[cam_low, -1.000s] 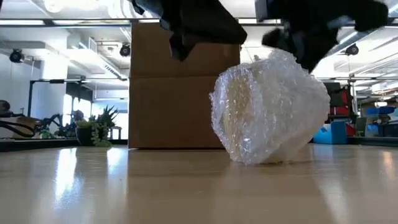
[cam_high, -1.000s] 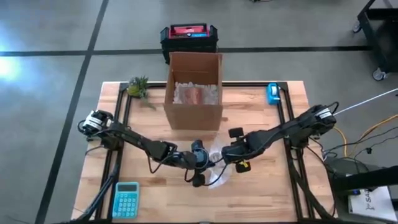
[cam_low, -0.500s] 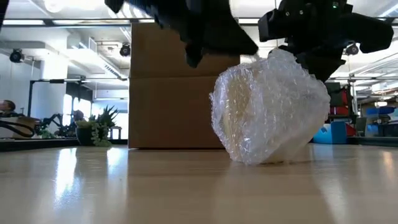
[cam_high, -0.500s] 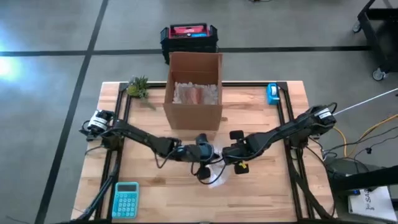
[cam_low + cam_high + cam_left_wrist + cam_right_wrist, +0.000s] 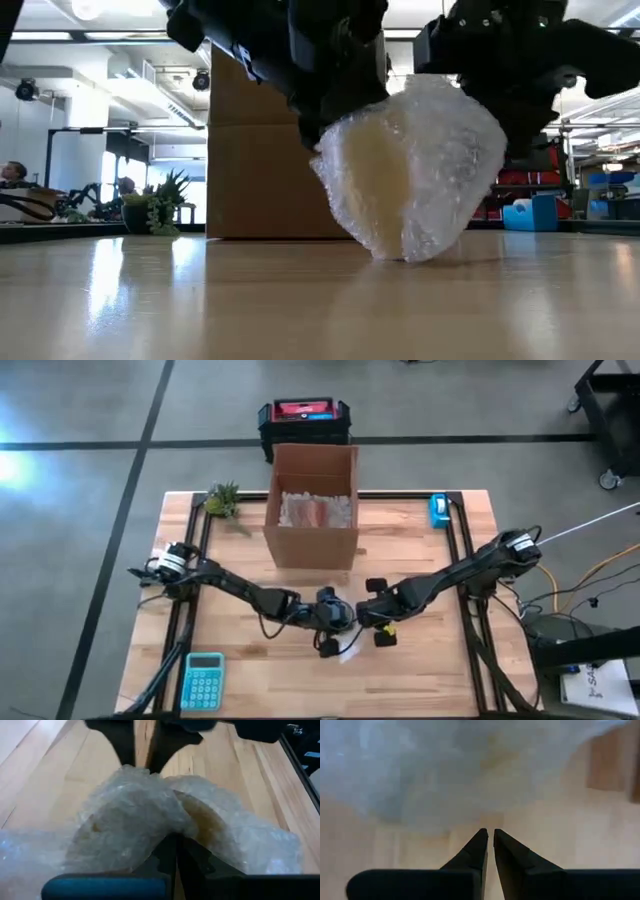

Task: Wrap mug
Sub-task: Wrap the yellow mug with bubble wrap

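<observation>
The mug is a bundle wrapped in clear bubble wrap [image 5: 410, 170] on the table in front of the cardboard box. It stands tilted, resting on its lower end [image 5: 400, 250]. My left gripper [image 5: 175, 847] is at the bundle's left side [image 5: 335, 622], shut on the wrap. My right gripper [image 5: 489, 834] is shut and sits close against the bundle's upper right side [image 5: 505, 95]. Nothing shows between its fingers. The mug itself shows only as a yellowish shape through the wrap [image 5: 202, 820]. My left gripper pinches a fold of the bubble wrap [image 5: 167, 832] between its two fingers, at the bundle's side facing the table's left. The fingers come in from the table's left, slanting down. The bundle is tipped, with only its lower end on the table. Whether my right gripper's shut fingers touch the bundle, I cannot tell.
An open cardboard box [image 5: 312, 505] with wrapped items inside stands just behind the bundle. A small plant [image 5: 222, 500] sits at the far left, a blue dispenser [image 5: 438, 510] at the far right and a blue calculator [image 5: 203, 680] at the near left.
My left gripper has moved toward the table's right onto the bundle and taken hold of the wrap. The bundle has tipped: its left side has lifted, and it now rests on a narrower lower end. My right gripper has come down closer over the bundle.
</observation>
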